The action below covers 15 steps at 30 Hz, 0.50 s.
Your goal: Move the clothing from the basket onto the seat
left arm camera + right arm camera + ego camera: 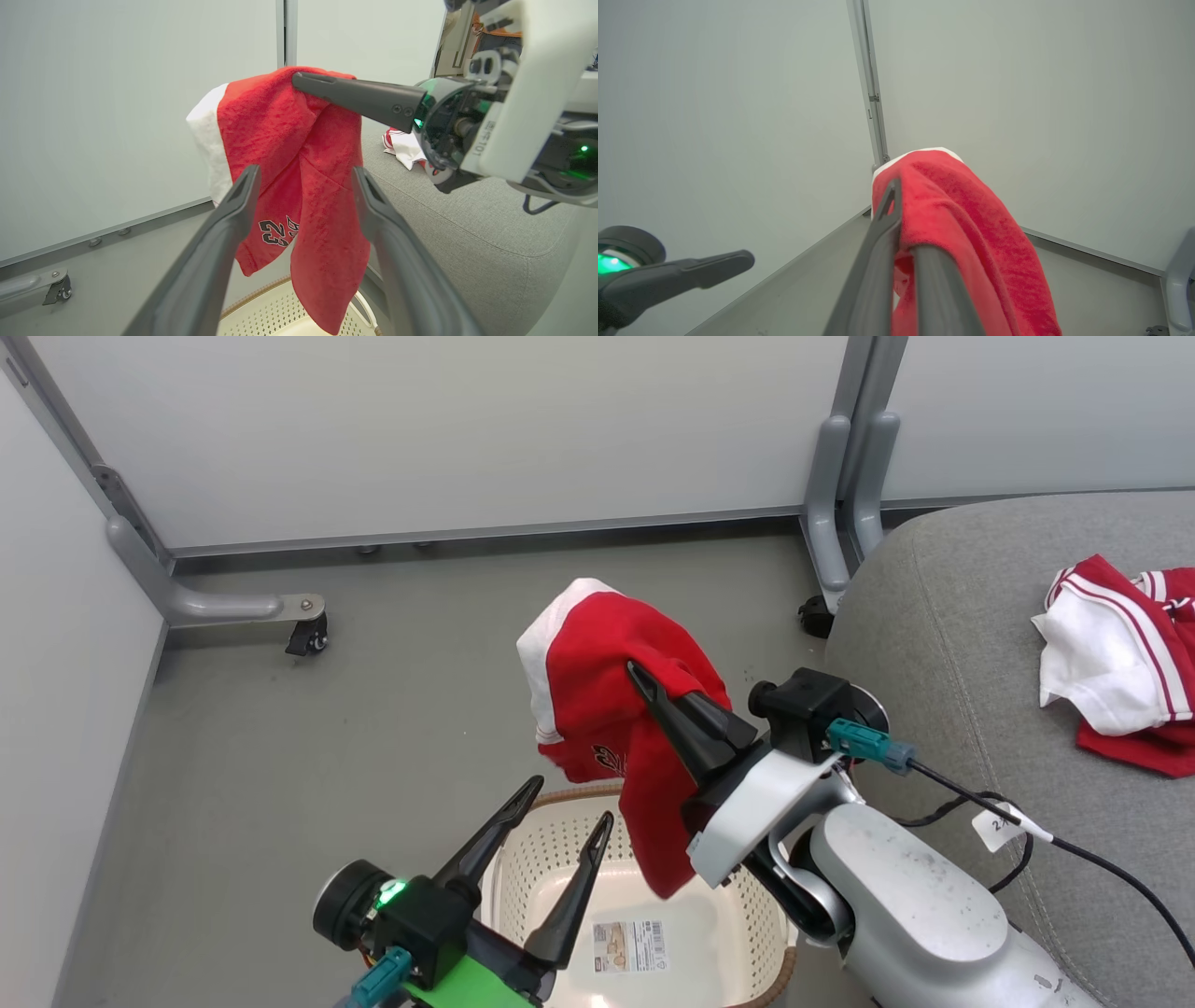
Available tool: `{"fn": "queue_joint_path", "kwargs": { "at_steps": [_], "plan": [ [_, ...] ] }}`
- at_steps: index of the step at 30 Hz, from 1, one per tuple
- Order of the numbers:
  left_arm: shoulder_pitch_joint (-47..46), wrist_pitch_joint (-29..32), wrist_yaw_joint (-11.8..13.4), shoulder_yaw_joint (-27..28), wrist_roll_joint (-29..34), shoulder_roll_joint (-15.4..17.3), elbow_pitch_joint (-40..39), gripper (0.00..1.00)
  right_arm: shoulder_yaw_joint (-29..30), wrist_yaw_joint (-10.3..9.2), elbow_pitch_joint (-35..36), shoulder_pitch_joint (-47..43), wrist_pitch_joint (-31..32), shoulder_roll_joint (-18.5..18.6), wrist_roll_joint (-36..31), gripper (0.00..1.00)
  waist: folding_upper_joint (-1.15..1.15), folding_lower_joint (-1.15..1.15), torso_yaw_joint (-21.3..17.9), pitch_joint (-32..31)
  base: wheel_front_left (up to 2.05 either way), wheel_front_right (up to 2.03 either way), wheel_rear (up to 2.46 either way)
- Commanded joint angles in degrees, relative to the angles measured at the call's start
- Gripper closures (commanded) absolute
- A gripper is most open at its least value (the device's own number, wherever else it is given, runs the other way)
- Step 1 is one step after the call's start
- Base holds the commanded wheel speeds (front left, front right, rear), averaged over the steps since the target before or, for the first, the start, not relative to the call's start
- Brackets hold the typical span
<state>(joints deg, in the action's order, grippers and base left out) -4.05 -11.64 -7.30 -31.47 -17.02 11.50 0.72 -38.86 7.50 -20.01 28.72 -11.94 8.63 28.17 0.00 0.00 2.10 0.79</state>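
So the right pincer (pixel 640 676) is clamped shut on the red jersey (pixel 597 709), which hangs in the air right over the basket (pixel 523 882), with the "23" print showing low on the cloth. The left pincer (pixel 571 801) sits wide open just beside the jersey, holding nothing. Another red-and-white garment (pixel 1111 663) lies crumpled on the grey seat (pixel 934 644).

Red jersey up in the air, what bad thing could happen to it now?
1. The red jersey is pinched near the tips of the shut right end effector, so it might slip and drop onto the floor or back into the basket before reaching the seat.
2. Its hanging tail dangles close to the open left end effector and the basket rim, so it could snag there when swung across.
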Motion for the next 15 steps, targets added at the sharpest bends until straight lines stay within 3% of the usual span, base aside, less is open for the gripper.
{"fn": "queue_joint_path", "kwargs": {
  "at_steps": [1,9,15],
  "plan": [
    [0.4,0.1,0.0,0.1,-0.1,0.3,0.0,0.0,0.4,-0.02,-0.1,-0.3,0.1,0.2,-0.2,1.0,0.0,0.0,0.0,0.0,0.0,0.0,0.0],
    [0.0,0.3,0.3,-0.3,-0.4,0.7,-0.4,0.0,1.2,-0.02,-0.7,-0.3,0.3,0.2,-0.2,1.0,0.0,0.0,-1.3,0.5,0.0,0.0,0.0],
    [-0.5,0.4,0.5,-0.7,-0.9,0.9,-1.1,0.0,2.1,-0.03,-0.9,0.4,0.7,0.4,-0.5,1.0,0.0,0.0,-4.9,2.1,0.0,0.0,0.0]
  ]
}}
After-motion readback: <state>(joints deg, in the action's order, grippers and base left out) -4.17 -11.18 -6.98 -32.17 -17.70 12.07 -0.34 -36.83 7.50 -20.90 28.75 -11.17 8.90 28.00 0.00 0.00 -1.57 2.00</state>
